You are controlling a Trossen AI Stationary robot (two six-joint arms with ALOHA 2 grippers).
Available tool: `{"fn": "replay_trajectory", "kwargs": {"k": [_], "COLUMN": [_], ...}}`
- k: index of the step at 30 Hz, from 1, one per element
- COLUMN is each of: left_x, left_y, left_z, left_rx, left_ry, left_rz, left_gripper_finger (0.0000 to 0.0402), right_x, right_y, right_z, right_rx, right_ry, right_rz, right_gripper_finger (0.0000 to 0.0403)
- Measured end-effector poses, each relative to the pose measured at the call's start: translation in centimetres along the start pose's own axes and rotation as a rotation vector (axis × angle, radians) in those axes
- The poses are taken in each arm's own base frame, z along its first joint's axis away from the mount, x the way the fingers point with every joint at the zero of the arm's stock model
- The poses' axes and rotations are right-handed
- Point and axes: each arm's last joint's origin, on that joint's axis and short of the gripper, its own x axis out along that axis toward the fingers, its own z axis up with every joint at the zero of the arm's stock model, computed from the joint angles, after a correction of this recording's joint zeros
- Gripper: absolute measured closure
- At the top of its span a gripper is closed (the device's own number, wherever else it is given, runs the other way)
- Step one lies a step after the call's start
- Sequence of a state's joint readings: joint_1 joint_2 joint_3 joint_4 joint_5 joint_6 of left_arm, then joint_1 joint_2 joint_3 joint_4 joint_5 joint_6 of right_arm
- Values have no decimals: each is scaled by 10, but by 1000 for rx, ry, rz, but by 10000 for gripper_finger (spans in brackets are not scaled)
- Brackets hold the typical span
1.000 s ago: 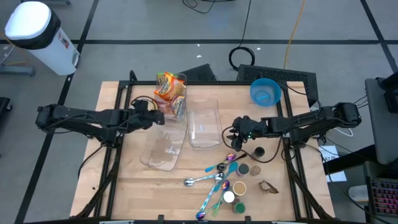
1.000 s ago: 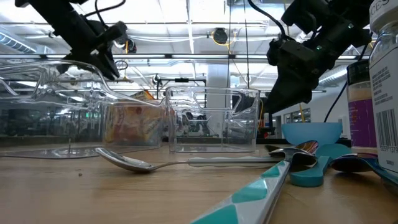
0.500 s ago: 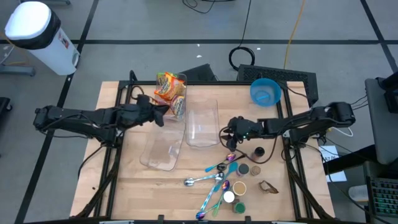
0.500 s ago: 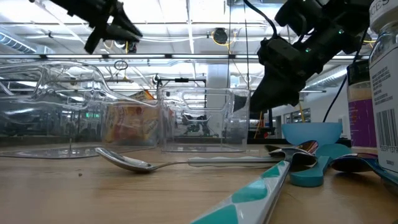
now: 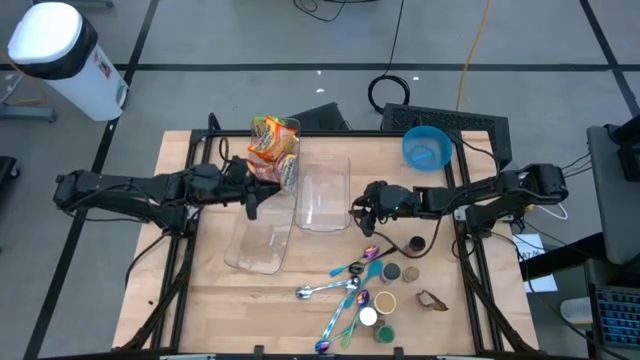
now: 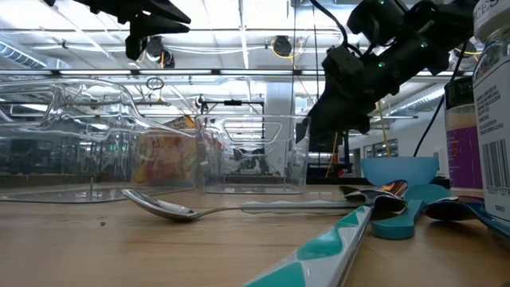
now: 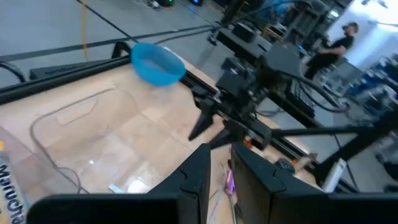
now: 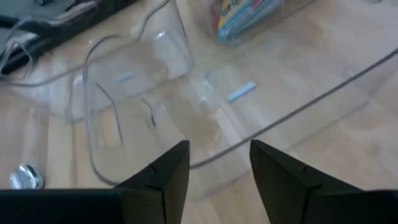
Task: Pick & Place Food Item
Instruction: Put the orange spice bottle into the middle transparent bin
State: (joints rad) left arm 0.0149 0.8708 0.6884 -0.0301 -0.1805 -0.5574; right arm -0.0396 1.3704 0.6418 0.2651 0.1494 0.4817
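The clear container (image 5: 323, 194) stands near the middle of the table (image 5: 185, 300) and serves as the landmark. The food packet (image 5: 272, 148), orange and yellow, sits in a second clear tub just beside the container's far left corner, apart from both arms. The left pincer (image 5: 251, 197) hovers to the container's left, above a third clear tub (image 5: 262, 238), its fingers (image 7: 194, 173) a narrow gap apart and holding nothing. The right pincer (image 5: 357, 210) is at the container's right wall, fingers (image 8: 163, 171) spread moderately and empty. The blue bowl (image 5: 427, 148) rests well beyond the container's far right corner. Spoons (image 5: 340, 283) and small jars (image 5: 385, 300) lie on the near side of the container, toward the right.
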Motion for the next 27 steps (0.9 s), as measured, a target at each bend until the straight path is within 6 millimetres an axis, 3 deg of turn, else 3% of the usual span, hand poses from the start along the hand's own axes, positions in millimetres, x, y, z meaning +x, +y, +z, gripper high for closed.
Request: {"fn": "replay_trajectory", "kwargs": {"k": [7,16,22,27], "left_x": [-15,-68,-97,-104], "left_y": [-4,-2,10,20], "left_z": [9,23,19,11], "left_rx": [180,452,556,534], "left_ry": [-2,-161,-166,-101], "left_rz": [-162,-195,-71,81], "left_gripper_finger": [332,332,332,332], "right_x": [-27,-81,-102,-111], "right_y": [9,18,18,17], "right_z": [16,43,50,52], "right_rx": [-41,-185,-289,-369], "right_ry": [-34,-269,-363,-406], "right_rz": [165,258,269,266], "right_gripper_finger": [243,243,243,243]}}
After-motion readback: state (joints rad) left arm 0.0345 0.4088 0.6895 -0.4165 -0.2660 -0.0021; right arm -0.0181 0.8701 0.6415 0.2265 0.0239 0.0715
